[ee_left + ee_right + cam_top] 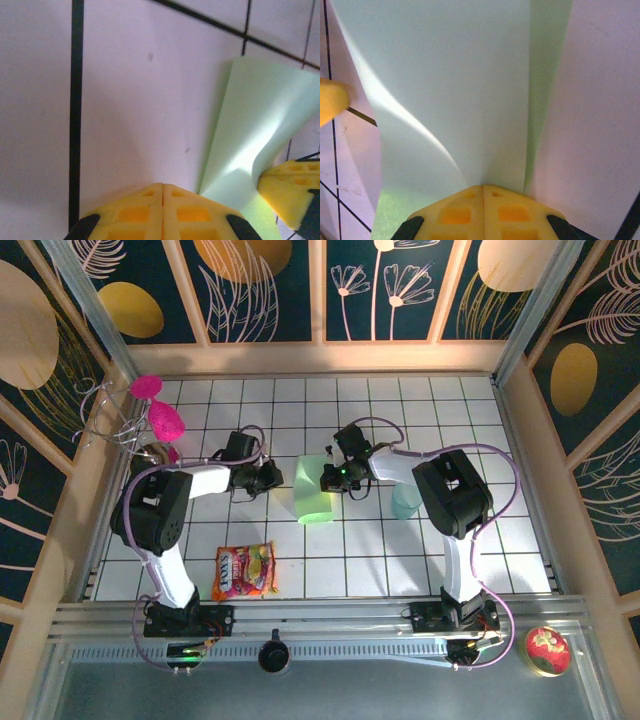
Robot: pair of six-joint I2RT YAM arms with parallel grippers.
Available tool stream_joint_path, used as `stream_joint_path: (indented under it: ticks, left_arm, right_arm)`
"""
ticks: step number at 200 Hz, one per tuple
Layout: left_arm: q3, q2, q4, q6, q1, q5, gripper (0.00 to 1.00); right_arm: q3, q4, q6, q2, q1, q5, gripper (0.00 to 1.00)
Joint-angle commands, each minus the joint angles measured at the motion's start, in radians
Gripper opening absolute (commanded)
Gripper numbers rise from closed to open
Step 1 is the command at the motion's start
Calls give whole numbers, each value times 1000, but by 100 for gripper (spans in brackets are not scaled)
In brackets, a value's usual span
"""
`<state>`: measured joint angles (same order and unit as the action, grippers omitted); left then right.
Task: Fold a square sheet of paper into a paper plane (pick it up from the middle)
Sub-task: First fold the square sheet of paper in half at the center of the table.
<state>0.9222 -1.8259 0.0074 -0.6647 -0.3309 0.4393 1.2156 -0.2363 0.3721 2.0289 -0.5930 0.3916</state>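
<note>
The square sheet of paper (314, 490) lies at the middle of the table, pale mint green, bent over itself with one part lifted in a curve. My right gripper (328, 480) is at its right edge, jaws shut. In the right wrist view the paper (460, 85) bends up from the shut tips of that gripper (482, 187), and its curl runs straight into the slit between them. My left gripper (270, 478) sits just left of the sheet. In the left wrist view it (162, 185) is shut on nothing, over bare tile, with the paper (260, 120) to its right.
A translucent teal cup (405, 502) stands right of the right arm's wrist. A candy bag (244, 571) lies near the front left. Pink objects on a wire stand (160, 418) sit at the far left corner. Wooden walls (520, 430) enclose the tiled table (440, 550).
</note>
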Motion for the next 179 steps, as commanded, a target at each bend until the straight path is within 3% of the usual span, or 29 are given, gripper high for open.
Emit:
stream_joint_path:
  ticks: [1, 35, 102, 179]
  left_arm:
    - [44, 25, -10, -19, -91, -35, 7]
    - [72, -30, 181, -144, -140, 67, 8]
    - [123, -153, 114, -94, -133, 38, 9]
    - [10, -94, 34, -23, 38, -88, 8]
  right_arm:
    - [-94, -209, -18, 184, 22, -377, 0]
    - [-106, -201, -7, 185, 19, -378, 0]
    - [-109, -199, -7, 193, 18, -392, 0]
    - [-113, -205, -11, 193, 18, -425, 0]
